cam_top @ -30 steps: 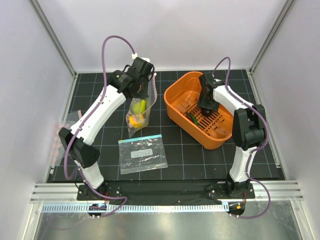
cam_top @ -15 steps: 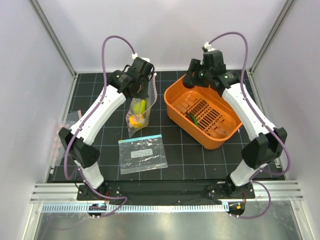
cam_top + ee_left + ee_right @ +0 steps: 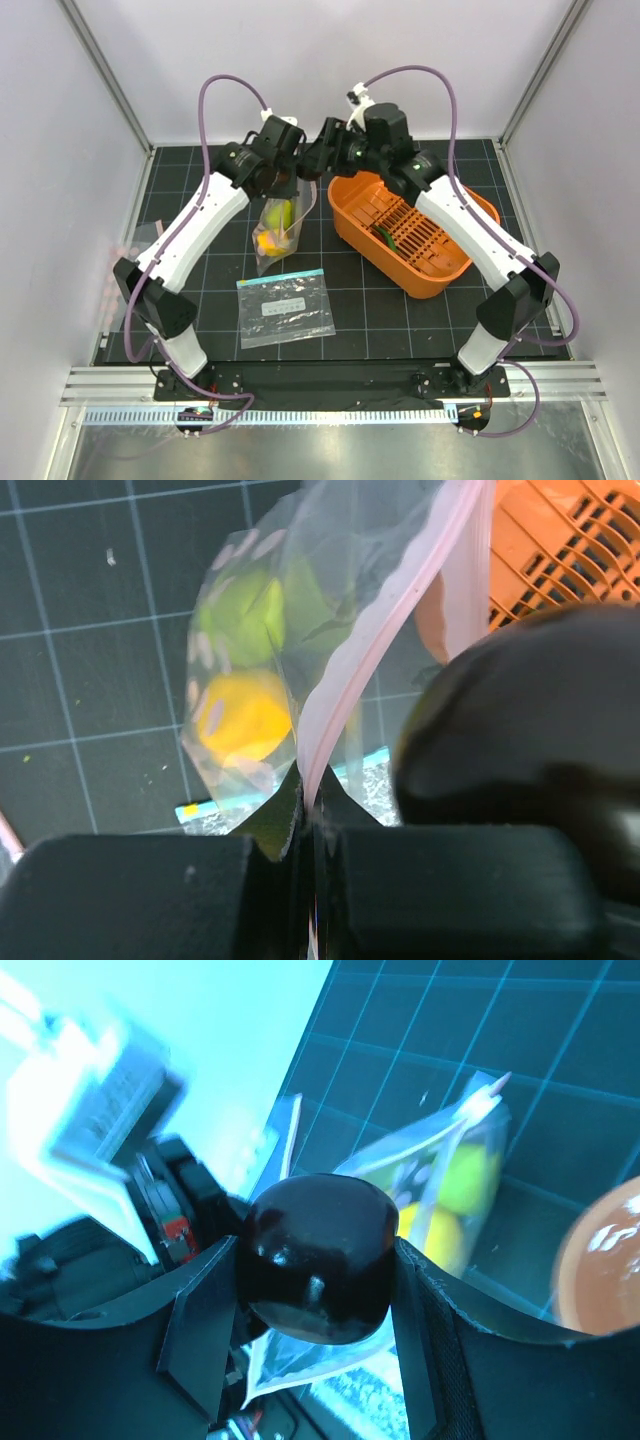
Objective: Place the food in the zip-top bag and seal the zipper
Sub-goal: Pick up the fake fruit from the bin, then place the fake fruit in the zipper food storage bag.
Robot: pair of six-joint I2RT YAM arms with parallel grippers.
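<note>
Pinching the zipper (image 3: 352,660) in the left claw (image 3: 308,815), hanging the zip-top bag (image 3: 240,590) mouth-up for loading; clamping the dark maroon piece (image 3: 315,1240) in the right claw (image 3: 315,1280).

Overhead bright, even; right wrist view blue-cast, blurred; left foreground soft

White bag label (image 3: 284,308), print illegible.
</note>
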